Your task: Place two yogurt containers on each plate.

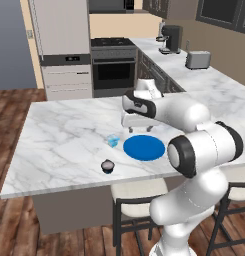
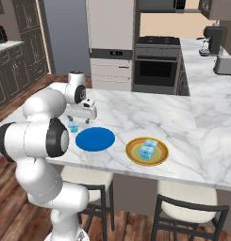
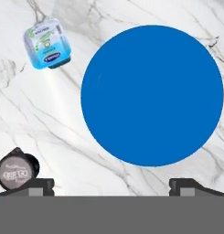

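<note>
Jaws stand wide apart with nothing between them; the gripper (image 3: 111,185) hangs over the marble counter (image 3: 49,119), its tips at the bottom of the hand view. Above them the blue plate (image 3: 152,95) sits centre-right with bare marble all round, a pale blue yogurt cup (image 3: 46,43) upper left, apart from its rim, and a dark yogurt cup (image 3: 15,172) at lower left.

From the left base view, the blue plate (image 1: 144,147) lies mid-frame near the counter's front edge, the pale cup (image 1: 113,141) just left of it, the dark cup (image 1: 108,166) lower, close to the edge.

From the right base view, a yellow-rimmed plate (image 2: 146,151) right of centre holds two pale cups (image 2: 147,148), apart from the blue plate (image 2: 94,139).
</note>
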Robot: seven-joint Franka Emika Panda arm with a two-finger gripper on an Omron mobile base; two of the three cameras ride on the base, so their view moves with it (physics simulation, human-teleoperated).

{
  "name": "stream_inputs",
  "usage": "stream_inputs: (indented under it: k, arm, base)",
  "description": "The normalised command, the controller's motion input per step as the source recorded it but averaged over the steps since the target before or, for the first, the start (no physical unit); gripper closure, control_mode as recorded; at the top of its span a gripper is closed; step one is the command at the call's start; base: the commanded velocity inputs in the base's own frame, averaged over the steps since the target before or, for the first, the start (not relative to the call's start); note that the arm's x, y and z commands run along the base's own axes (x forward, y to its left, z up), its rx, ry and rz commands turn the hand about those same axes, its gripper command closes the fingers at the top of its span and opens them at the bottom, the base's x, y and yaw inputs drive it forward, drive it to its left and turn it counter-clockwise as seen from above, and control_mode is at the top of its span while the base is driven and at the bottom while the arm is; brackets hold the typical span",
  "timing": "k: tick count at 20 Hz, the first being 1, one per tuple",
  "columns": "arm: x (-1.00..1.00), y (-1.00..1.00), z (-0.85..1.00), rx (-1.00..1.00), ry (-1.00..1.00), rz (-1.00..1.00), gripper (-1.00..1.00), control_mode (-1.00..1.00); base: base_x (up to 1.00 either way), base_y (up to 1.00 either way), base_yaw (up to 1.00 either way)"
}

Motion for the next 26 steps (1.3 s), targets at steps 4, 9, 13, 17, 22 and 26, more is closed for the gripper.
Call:
stream_inputs:
  k: [4, 9, 13, 17, 22, 26]
  arm:
    - [0.12, 0.21, -0.12, 0.0, -0.04, 0.07, -1.0, -1.0]
    - [0.01, 0.14, -0.17, 0.0, -0.15, 0.12, -1.0, -1.0]
    - [0.01, 0.09, -0.08, 0.0, -0.15, 0.17, -1.0, -1.0]
    - [0.02, 0.21, 0.0, 0.0, 0.0, 0.13, -1.0, -1.0]
    - [0.32, 0.09, -0.01, 0.0, 0.0, 0.09, -1.0, -1.0]
    - [0.39, 0.05, -0.08, 0.0, 0.0, 0.07, -1.0, -1.0]
  base:
    - [0.0, 0.0, 0.0]
    - [0.0, 0.0, 0.0]
    - [0.0, 0.0, 0.0]
    - [0.0, 0.0, 0.0]
    - [0.0, 0.0, 0.0]
    - [0.0, 0.0, 0.0]
